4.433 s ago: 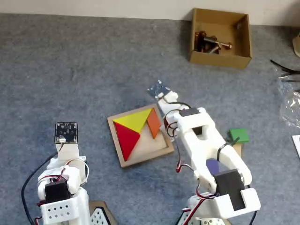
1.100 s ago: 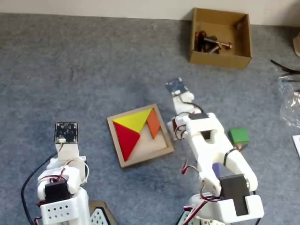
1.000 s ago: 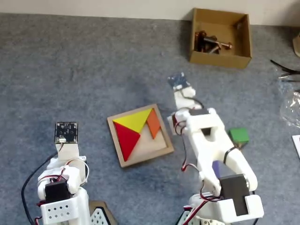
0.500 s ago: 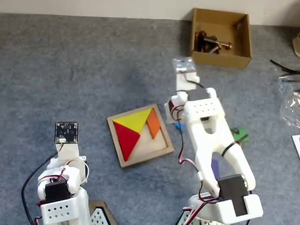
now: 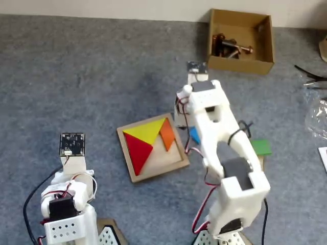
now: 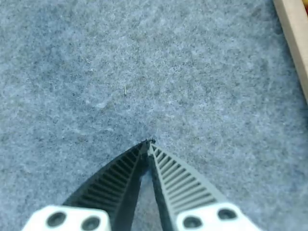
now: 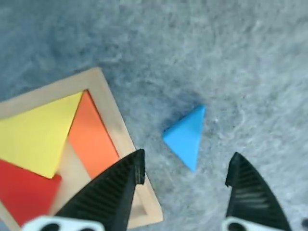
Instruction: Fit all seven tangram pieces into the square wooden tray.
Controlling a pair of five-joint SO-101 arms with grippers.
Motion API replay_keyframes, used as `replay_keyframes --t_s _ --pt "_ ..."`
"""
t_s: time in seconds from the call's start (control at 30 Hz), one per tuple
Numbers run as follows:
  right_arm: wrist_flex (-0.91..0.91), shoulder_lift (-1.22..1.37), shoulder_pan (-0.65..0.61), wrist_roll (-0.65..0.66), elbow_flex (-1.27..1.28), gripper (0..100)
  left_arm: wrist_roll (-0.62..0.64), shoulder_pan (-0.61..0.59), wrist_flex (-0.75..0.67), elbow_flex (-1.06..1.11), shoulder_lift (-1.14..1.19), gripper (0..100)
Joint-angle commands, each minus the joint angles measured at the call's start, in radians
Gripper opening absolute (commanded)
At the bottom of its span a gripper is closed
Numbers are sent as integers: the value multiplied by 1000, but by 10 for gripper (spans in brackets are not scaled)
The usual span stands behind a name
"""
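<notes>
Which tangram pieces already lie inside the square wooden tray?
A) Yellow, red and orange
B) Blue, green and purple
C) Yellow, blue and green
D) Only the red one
A: the yellow piece, the red piece and the orange piece sit inside the tray, while the blue triangle lies on the carpet beside it.

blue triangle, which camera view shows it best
The right wrist view: the whole blue triangle lies on the carpet, framed by the open right claw, beside the tray. The high view catches a sliver beside the right arm.
</notes>
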Motion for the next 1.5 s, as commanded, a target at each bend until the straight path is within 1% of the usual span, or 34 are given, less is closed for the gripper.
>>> replay_keyframes --t_s 0.0,0.17,0.3,0.5,0.67,1.17,1.27,1.37,1.47 --pt "47 36 4 -49 -113 264 9 -13 5 19 -5 5" --pt "88 120 4 -58 -133 264 9 -13 5 19 -5 5" --pt "97 131 4 -58 -134 264 9 -13 5 19 -5 5" --pt "19 136 1 -58 -128 259 9 -13 5 19 -5 5" --pt "-27 136 2 -52 -127 185 9 -13 5 19 -5 5" --pt "-30 139 8 -58 -124 183 9 -13 5 19 -5 5" --pt "-33 139 28 -58 -124 183 9 -13 5 19 -5 5" --pt "-73 140 65 -58 -104 183 9 -13 5 19 -5 5" --pt "-84 156 71 -57 -76 183 9 -13 5 19 -5 5"
